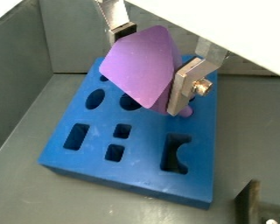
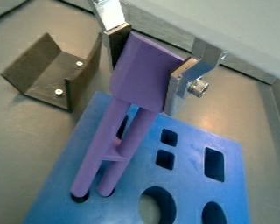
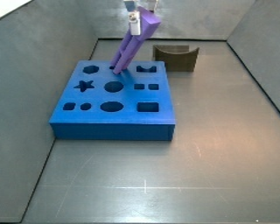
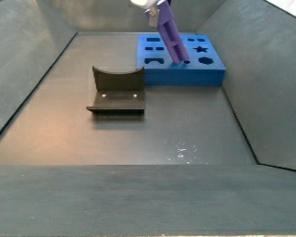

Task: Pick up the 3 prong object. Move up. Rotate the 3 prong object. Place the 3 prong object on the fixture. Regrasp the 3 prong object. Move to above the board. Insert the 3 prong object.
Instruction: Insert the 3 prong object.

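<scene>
My gripper [image 3: 137, 19] is shut on the block end of the purple 2 prong object [image 3: 130, 52], held tilted over the blue board [image 3: 113, 129]. In both wrist views the silver fingers clamp the purple block [image 1: 143, 66] [image 2: 143, 74] from two sides, with the gripper [image 1: 154, 59] [image 2: 149, 68] above the board [image 1: 143, 162] [image 2: 254, 188]. The long prongs [image 2: 101, 166] slant down to the board's top face; I cannot tell whether their tips sit in holes. In a side view the object [image 4: 172, 39] leans over the board [image 4: 181, 74] under the gripper [image 4: 159, 7].
The dark fixture [image 3: 177, 57] [image 4: 116, 88] stands on the grey floor apart from the board, and shows in both wrist views [image 2: 49, 70] [image 1: 262, 206]. Grey walls enclose the workspace on all sides.
</scene>
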You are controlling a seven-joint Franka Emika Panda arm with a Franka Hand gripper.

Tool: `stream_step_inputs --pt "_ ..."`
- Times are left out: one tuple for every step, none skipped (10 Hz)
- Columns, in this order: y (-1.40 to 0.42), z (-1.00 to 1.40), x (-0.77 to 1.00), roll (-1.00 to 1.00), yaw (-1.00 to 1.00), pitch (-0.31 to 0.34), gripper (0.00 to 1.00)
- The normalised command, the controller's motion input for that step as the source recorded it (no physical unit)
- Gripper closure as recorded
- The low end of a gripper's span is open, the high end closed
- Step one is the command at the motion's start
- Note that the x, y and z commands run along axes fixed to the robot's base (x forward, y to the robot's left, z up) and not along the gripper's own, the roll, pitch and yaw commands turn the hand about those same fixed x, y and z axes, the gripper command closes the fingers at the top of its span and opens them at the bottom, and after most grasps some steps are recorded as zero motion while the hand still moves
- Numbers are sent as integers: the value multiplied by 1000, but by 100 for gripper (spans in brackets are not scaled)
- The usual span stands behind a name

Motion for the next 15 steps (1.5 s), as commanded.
stream_step_inputs --pt "454 -89 -1000 -19 0 -79 100" --pt "457 -94 -1000 -3 11 -56 100" --pt "423 -123 -1000 0 20 -57 100" --pt "417 -220 -1000 10 23 -64 100" --pt "371 -329 -1000 66 14 -63 100" --pt "280 -480 -1000 170 0 -20 100" --pt "229 -591 -1000 223 0 -26 100" --pt "223 -606 -1000 229 0 -26 100" --pt "200 -560 -1000 246 0 0 100" --pt "157 -483 -1000 277 0 0 100" --pt "0 -594 -954 169 0 -80 100" --pt "0 -37 -97 0 0 -17 100" --pt "0 0 0 -7 0 0 100" --pt "0 0 0 -20 0 -4 100" --pt "0 0 0 0 0 0 100"
